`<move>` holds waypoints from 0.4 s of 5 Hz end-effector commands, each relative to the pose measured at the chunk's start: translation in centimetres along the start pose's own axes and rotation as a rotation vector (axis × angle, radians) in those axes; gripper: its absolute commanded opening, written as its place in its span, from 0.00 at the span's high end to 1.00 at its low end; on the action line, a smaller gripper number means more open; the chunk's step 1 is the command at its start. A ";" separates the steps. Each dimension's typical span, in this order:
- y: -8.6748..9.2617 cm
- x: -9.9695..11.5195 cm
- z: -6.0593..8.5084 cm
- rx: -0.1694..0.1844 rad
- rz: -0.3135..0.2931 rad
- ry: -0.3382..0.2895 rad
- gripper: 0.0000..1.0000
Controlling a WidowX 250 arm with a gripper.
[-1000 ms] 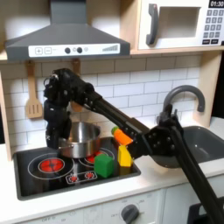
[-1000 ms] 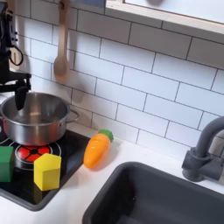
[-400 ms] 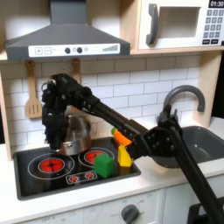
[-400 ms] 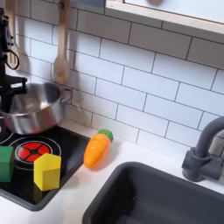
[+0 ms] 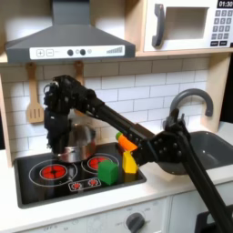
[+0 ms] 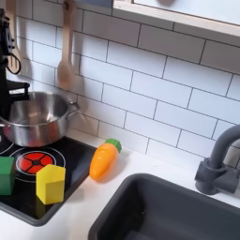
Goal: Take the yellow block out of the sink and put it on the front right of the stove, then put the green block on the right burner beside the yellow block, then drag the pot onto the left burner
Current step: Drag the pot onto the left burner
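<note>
white brick tiles [image 6: 141,89] backed a toy kitchen, with a grey range hood [image 5: 68,35] and a microwave [image 5: 187,25] above and a wooden spatula [image 6: 65,58] hanging on the wall. on the pale counter [image 5: 136,196] lay the stove [image 5: 77,175], flat and black. the gripper [image 5: 59,144] reached down at the pot's rim on the first exterior view's left; whether its jaws pinched the rim or stood apart, i could not tell. the pot [image 6: 36,117] sat tilted toward the back of the cooktop, between the rings and partly over them in the first exterior view. the left burner [image 5: 53,170] showed mostly bare in front of it, and the right burner [image 6: 36,161] lay just ahead of the pot. the green block [image 5: 109,171] stood at the front of the right burner, touching or just beside the yellow block [image 5: 129,163] near the stove's front right corner. an orange carrot toy [image 6: 103,159] lay on the counter between stove and dark sink [image 6: 178,211], by the grey faucet [image 6: 220,159].
</note>
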State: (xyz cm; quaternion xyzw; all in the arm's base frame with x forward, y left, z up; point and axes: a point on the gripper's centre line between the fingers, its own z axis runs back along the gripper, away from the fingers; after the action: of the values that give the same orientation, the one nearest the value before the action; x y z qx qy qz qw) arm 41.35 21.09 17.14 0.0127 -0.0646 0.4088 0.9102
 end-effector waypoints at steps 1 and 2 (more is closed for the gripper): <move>0.5 0.3 0.5 0.003 0.023 -0.003 1.00; 0.9 0.3 0.8 0.010 0.036 -0.003 1.00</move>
State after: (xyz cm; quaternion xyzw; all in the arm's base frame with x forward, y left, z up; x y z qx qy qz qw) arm 41.10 21.17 18.17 0.0159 -0.0669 0.4189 0.9054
